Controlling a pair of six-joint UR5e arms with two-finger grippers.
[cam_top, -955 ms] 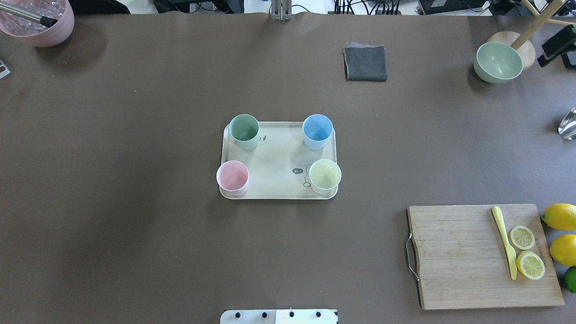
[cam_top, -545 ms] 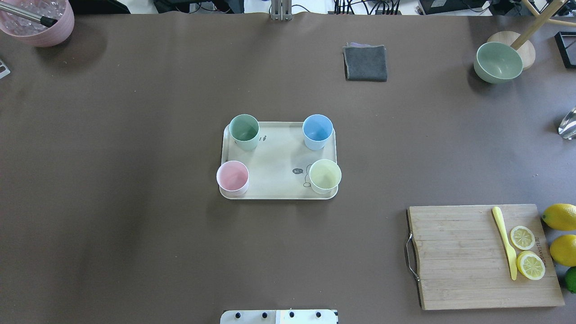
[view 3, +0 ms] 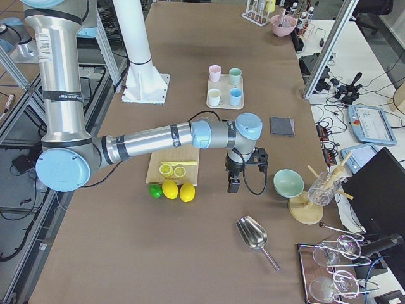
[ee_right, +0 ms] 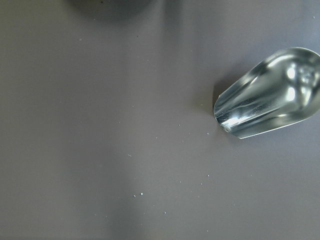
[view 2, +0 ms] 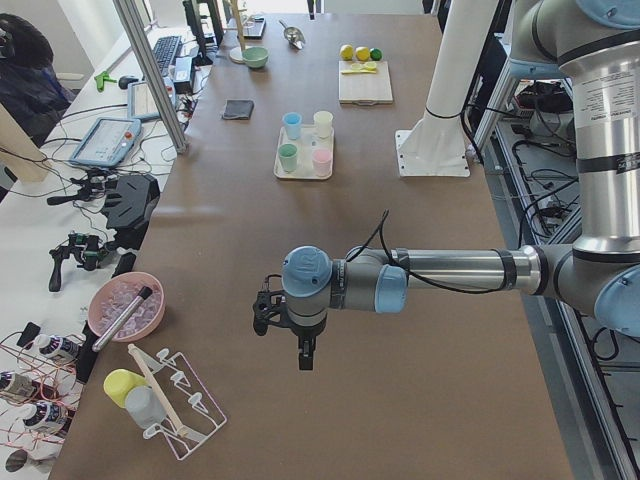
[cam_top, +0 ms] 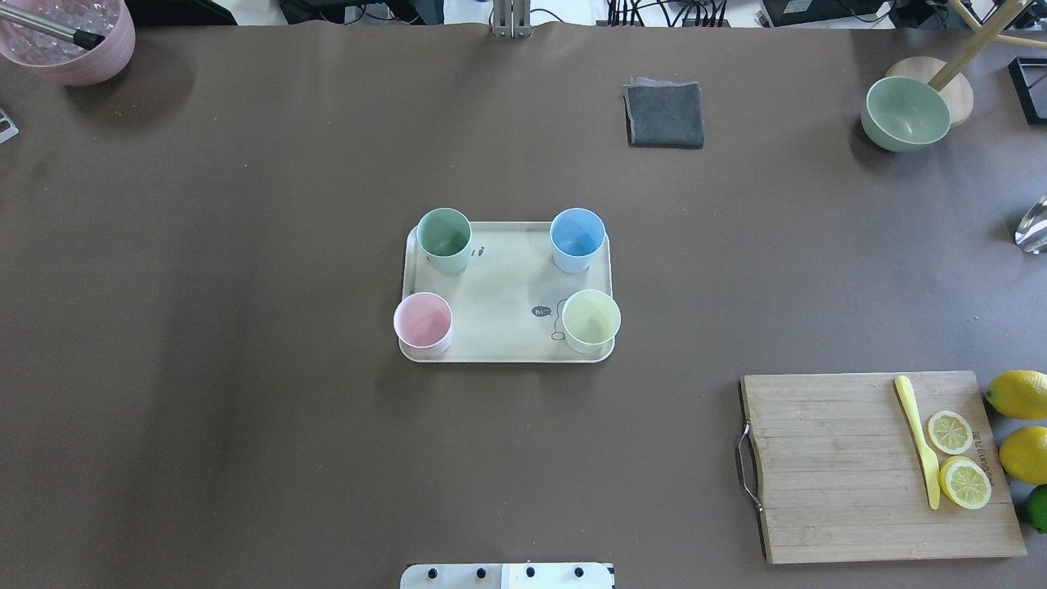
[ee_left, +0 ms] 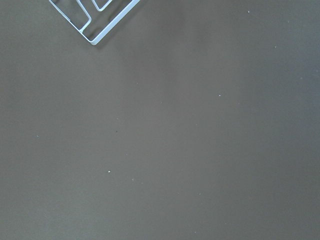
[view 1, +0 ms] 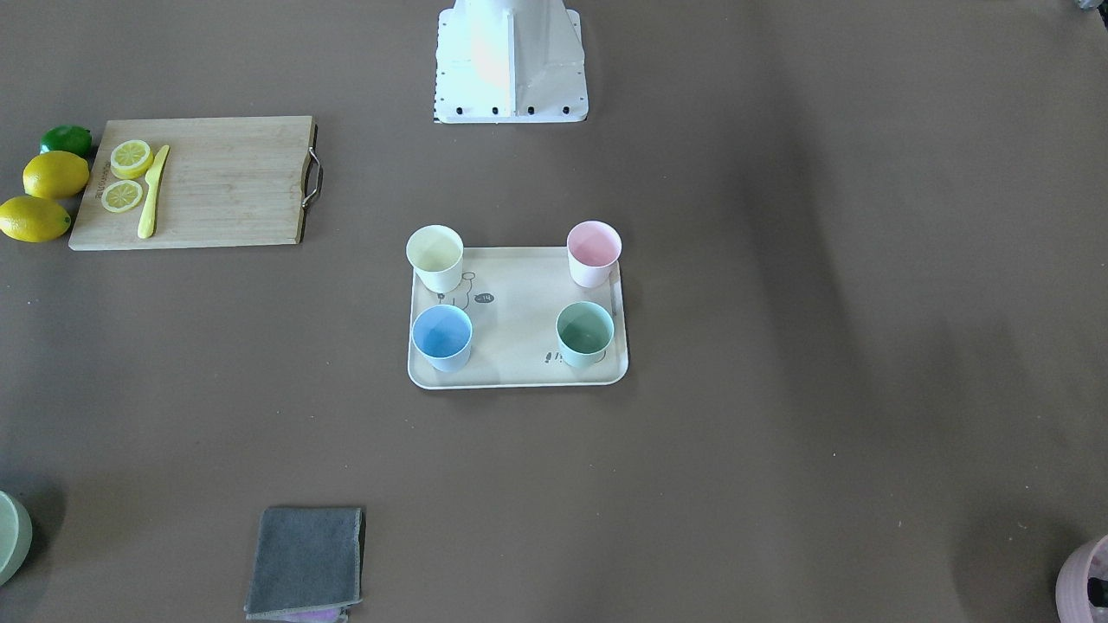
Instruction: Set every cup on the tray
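Long counter (cam_top: 245, 368) under a matte brown sheet, lit evenly from above, with broad soft bands of lighter and darker tone across it and faint pale specks on the surface. Along the side away from the robot, a slanting aluminium post (view 2: 150, 70) rising out of view. Beyond it a white bench (view 2: 45, 225), strewn with black cables, a keyboard (view 2: 165, 50) and teach tablets (view 2: 105, 140) in grey casings. Near one end of that bench, a dark monitor (view 3: 380, 190) seen from behind. On the opposite side, below the counter's edge, grey metal framing (view 3: 12, 76) and a pale floor (view 3: 19, 253), more cables trailing there.
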